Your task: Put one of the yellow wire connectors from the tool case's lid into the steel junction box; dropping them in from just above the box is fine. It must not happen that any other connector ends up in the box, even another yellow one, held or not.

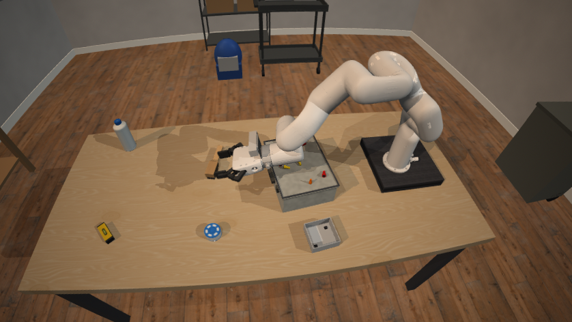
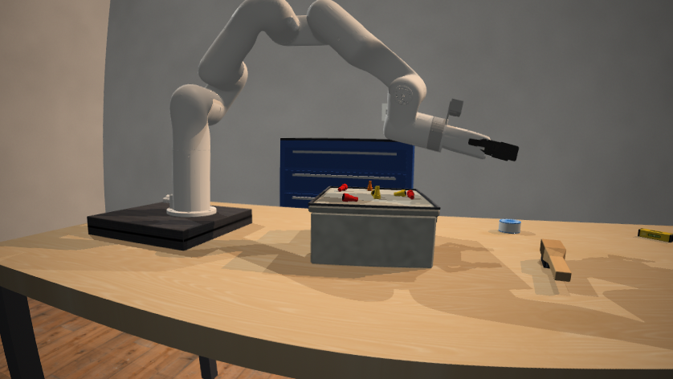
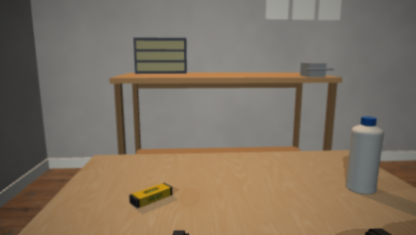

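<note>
The grey tool case (image 1: 307, 197) (image 2: 372, 238) stands mid-table with its flat lid (image 1: 294, 184) on top. Yellow wire connectors (image 1: 286, 166) (image 2: 377, 192) lie on the lid among red connectors (image 1: 323, 174) (image 2: 348, 197) and an orange one (image 1: 310, 181). The steel junction box (image 1: 327, 246) sits open in front of the case, near the table's front edge. My gripper (image 1: 218, 164) (image 2: 506, 151) is open and empty. It points sideways past the case's left side, well above the table and clear of the lid. In the wrist view only its fingertips show at the bottom edge.
A wooden block (image 1: 209, 170) (image 2: 555, 258) lies under the gripper. A white bottle (image 1: 124, 136) (image 3: 365, 156) stands at the far left corner. A yellow level (image 1: 105, 232) (image 3: 150, 193) and a blue tape roll (image 1: 212, 231) (image 2: 509, 225) lie near the front. The arm's black base plate (image 1: 420, 177) is right of the case.
</note>
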You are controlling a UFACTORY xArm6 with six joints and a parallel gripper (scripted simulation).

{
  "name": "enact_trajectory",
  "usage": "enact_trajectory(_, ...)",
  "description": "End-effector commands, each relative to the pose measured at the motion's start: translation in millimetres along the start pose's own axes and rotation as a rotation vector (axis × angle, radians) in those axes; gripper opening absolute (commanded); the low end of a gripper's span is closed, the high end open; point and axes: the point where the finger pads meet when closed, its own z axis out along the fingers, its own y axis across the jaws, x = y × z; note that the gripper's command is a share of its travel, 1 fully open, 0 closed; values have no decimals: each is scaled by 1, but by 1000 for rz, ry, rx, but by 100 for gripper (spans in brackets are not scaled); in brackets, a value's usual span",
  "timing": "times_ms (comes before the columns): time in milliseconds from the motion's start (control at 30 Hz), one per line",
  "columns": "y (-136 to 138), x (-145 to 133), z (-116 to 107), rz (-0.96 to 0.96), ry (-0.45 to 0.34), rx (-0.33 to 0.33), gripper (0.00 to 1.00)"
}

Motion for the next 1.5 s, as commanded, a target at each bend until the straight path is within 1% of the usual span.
enact_trajectory(0, 0, 0, -9, 0, -73, 33, 100)
enact_trajectory(233, 4, -6, -33, -8, -213, 79, 100)
enact_trajectory(433, 11, -11, -62, -18, -345, 114, 100)
enact_trajectory(500, 11, -11, -62, -18, -345, 114, 100)
enact_trajectory(733, 24, -14, -104, -34, -507, 144, 100)
enact_trajectory(1000, 44, -13, -160, -53, -695, 162, 100)
enact_trajectory(1067, 44, -13, -160, -53, -695, 162, 100)
enact_trajectory(1467, 78, -2, -249, -77, -957, 155, 100)
